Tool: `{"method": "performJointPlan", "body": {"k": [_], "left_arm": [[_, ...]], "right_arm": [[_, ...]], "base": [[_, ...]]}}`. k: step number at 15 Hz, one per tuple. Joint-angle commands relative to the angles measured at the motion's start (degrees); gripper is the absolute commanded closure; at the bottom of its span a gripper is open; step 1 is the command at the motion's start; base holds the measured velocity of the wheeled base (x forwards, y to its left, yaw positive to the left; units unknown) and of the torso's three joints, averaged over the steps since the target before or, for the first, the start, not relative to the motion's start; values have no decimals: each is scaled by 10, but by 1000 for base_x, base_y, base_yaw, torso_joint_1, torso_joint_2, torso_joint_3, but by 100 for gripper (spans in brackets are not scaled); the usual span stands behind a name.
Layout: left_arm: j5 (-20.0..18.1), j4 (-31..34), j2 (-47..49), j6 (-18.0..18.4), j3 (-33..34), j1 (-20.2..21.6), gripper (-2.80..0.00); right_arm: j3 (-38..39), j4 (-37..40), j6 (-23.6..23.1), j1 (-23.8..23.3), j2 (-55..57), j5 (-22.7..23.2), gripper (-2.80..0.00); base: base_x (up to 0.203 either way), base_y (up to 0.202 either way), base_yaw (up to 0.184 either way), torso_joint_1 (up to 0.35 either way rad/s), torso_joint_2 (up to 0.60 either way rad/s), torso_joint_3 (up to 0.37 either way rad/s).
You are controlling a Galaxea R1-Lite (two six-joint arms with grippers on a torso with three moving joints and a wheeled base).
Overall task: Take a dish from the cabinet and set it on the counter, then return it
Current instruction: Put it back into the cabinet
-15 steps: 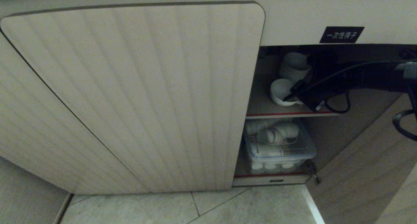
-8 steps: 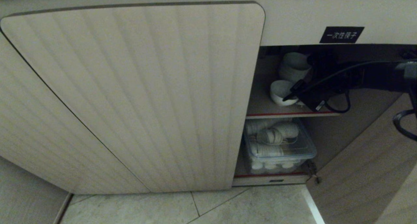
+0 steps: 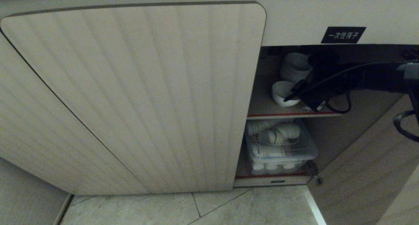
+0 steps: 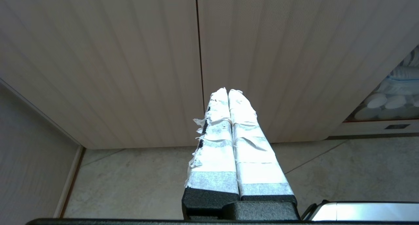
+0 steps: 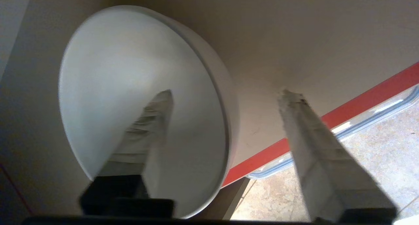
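The dish (image 3: 281,91), a small white bowl, rests on the upper red-edged shelf (image 3: 288,114) of the cabinet (image 3: 131,87), whose right side stands open. My right gripper (image 3: 296,92) reaches into that opening at the bowl's rim. In the right wrist view the right gripper (image 5: 227,92) is open: one taped finger (image 5: 147,127) is inside the dish (image 5: 124,61), the other (image 5: 314,136) stands well clear outside its wall. My left gripper (image 4: 228,91) is shut and empty, parked low before the fluted doors. The counter is out of view.
A stack of white bowls (image 3: 294,66) stands behind the dish on the same shelf. Below sits a clear plastic box (image 3: 281,146) of white items. A black label (image 3: 343,34) is above the opening, the swung-open door (image 3: 366,159) is to its right, and the tiled floor (image 3: 229,208) lies below.
My right gripper's fingers have spread apart off the dish's rim. The arm and the dish have stayed where they were on the upper shelf.
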Motion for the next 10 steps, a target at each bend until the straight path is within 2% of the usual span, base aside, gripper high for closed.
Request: {"method": "performJointPlan", "body": {"k": [1,6,10], "left_arm": [[0,0,0,0,0,0,0],[0,0,0,0,0,0,0],[0,0,0,0,0,0,0]], "right_arm": [[0,1,3,0,0,0,-280],[0,-6,0,0,-1,-2,-280],[2,-29,-15,1,0,-27,-280]], "base": [[0,0,0,0,0,0],[0,0,0,0,0,0],[0,0,0,0,0,0]]}}
